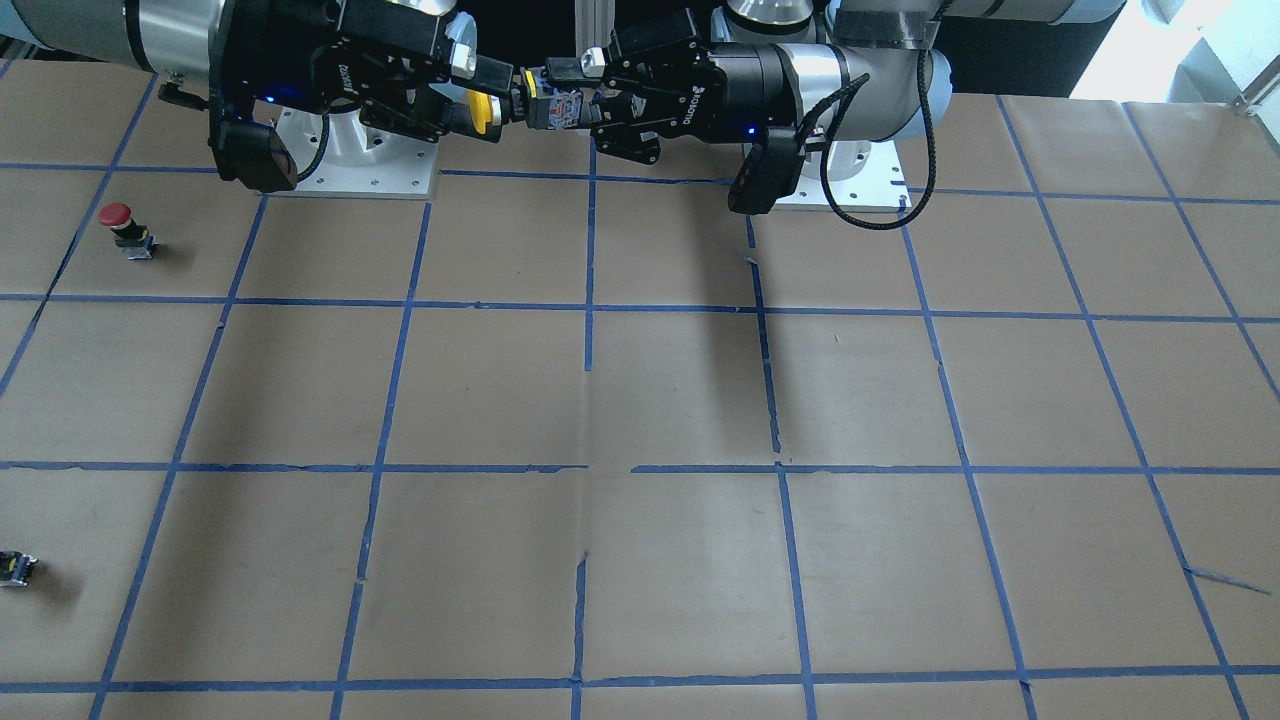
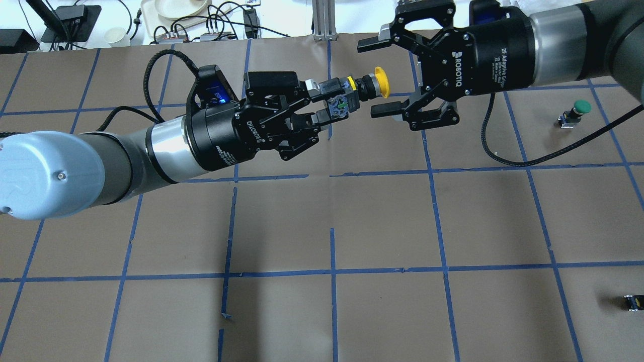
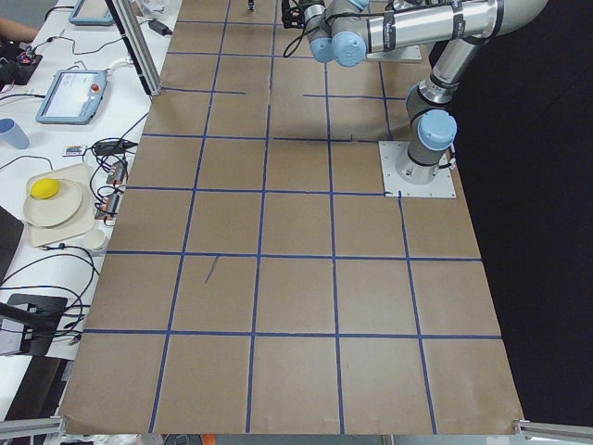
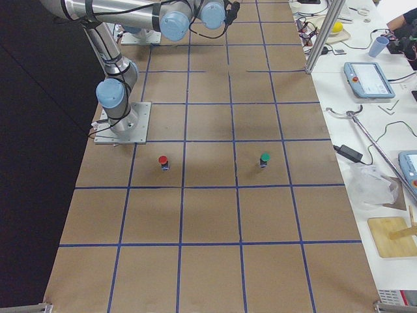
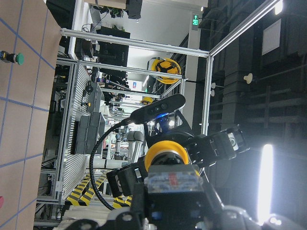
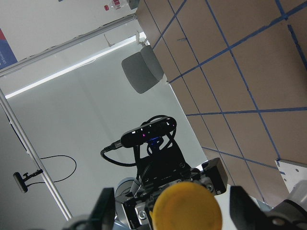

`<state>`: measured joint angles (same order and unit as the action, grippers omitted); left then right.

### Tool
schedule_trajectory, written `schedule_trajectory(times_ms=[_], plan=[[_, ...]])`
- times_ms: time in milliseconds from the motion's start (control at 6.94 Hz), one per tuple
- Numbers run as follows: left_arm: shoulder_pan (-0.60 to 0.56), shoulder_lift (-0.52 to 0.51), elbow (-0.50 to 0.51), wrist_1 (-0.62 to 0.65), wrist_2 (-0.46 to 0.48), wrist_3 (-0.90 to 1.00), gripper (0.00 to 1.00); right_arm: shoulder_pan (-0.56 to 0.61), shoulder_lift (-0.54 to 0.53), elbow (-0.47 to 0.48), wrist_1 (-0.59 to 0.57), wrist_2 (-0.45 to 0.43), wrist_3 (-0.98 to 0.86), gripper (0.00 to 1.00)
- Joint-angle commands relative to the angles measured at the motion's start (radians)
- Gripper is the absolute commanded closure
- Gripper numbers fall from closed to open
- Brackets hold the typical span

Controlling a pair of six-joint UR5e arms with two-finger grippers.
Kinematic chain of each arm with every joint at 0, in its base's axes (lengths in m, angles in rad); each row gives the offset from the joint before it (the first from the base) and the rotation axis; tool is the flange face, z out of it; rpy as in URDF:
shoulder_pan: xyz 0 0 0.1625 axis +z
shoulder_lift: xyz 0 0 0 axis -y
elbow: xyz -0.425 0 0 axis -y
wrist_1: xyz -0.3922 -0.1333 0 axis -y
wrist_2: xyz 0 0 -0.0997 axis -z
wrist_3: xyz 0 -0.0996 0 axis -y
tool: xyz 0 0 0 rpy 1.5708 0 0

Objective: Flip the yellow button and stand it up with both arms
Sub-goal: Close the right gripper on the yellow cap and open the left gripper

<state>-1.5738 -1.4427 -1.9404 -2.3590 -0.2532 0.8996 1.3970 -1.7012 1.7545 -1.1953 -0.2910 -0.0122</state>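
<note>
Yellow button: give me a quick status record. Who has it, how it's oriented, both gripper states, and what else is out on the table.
yellow button: in mid-air above the table, lying horizontal, cap pointing at the right gripper
left gripper: shut on the button's blocky body
right gripper: open, one finger on each side of the cap, no contact visible
red button: standing on the table, cap up
green button: standing on the table, cap up
</note>
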Motion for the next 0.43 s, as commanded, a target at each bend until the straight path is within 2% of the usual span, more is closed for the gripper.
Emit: schedule_trajectory(times_ms=[0, 144, 288], plan=[[0.0, 0.001, 0.0, 0.0, 0.0, -0.001, 0.76, -0.001, 0.002, 0.002, -0.004, -0.005, -0.005, 0.67], [-0.002, 0.005, 0.0, -0.002, 0.011, 0.007, 0.76, -0.003, 0.002, 0.0, -0.004, -0.007, -0.005, 0.73], [0.0, 0.019, 0.001, -0.002, 0.018, -0.01, 0.72, -0.001, 0.002, 0.0, -0.003, -0.007, -0.003, 0.75]])
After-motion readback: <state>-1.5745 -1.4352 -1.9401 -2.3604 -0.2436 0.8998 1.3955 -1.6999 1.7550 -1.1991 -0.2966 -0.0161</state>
